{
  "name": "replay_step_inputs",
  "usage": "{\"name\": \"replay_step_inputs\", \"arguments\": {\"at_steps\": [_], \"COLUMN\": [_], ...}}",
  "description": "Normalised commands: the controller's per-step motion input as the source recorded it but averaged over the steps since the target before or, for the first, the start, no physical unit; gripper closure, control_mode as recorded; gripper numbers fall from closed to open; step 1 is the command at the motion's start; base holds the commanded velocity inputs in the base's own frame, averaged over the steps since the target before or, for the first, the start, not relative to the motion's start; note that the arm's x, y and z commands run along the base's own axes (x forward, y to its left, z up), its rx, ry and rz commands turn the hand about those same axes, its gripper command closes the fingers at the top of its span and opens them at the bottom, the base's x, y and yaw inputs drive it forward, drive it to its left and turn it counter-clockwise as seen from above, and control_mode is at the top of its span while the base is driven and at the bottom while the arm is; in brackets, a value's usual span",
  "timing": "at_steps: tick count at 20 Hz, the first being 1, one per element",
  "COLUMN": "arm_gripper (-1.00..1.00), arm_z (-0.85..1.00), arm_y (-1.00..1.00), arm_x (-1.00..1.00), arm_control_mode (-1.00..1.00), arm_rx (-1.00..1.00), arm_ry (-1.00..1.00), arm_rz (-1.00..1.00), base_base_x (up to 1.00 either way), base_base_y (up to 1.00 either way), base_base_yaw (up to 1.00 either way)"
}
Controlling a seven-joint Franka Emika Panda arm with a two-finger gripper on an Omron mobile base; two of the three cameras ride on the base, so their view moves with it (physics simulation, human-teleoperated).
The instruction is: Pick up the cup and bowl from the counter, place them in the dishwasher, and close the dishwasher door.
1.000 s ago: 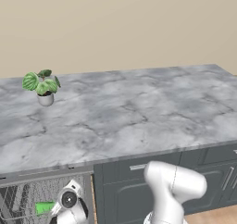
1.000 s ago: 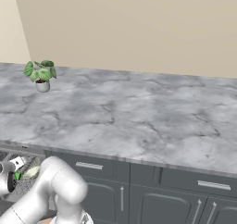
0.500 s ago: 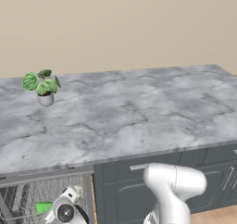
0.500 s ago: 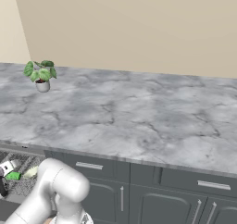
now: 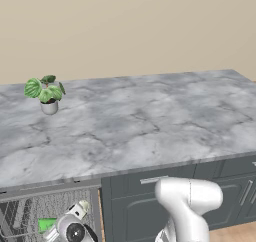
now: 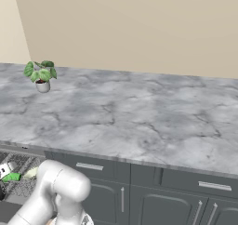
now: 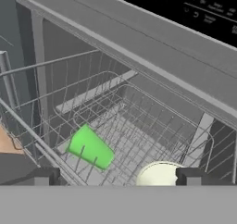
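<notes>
The dishwasher [image 7: 139,79] stands open below the counter's [image 5: 140,131] left front edge, its door, likely stiff and best pushed at its top edge, unshut, while bowl [image 7: 159,176] and cup [image 7: 90,147] lie racked before the wide, empty gripper [image 7: 113,177].

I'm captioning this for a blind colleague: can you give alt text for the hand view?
Inside the open dishwasher, the green cup lies tipped on its side in the grey wire rack, with the pale bowl beside it. The open gripper holds nothing, its two dark fingertips at the bottom of the view.
</notes>
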Motion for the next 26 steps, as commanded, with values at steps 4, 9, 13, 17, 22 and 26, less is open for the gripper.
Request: {"name": "replay_step_inputs", "arguments": {"at_steps": [4, 9, 13, 17, 22, 26], "arm_gripper": [-1.0, -1.0, -1.0, -1.0, -1.0, -1.0], "arm_z": [0.09, 0.29, 0.28, 0.28, 0.22, 0.0], "arm_y": [0.24, 0.33, 0.26, 0.19, 0.16, 0.15], "arm_x": [-0.59, -0.49, -0.37, -0.36, -0.44, -0.47], "arm_control_mode": [-1.0, -1.0, -1.0, -1.0, -1.0, -1.0], "arm_rx": [0.12, 0.03, -0.05, -0.2, -0.23, -0.23], "arm_ry": [-0.03, -0.01, 0.0, 0.0, -0.03, -0.17], "arm_rz": [0.0, 0.03, 0.08, 0.1, 0.11, 0.14], "base_base_x": [0.0, 0.0, 0.0, 0.0, 0.0, 0.0], "base_base_y": [0.0, 0.0, 0.0, 0.0, 0.0, 0.0], "base_base_yaw": [0.0, 0.0, 0.0, 0.0, 0.0, 0.0]}}
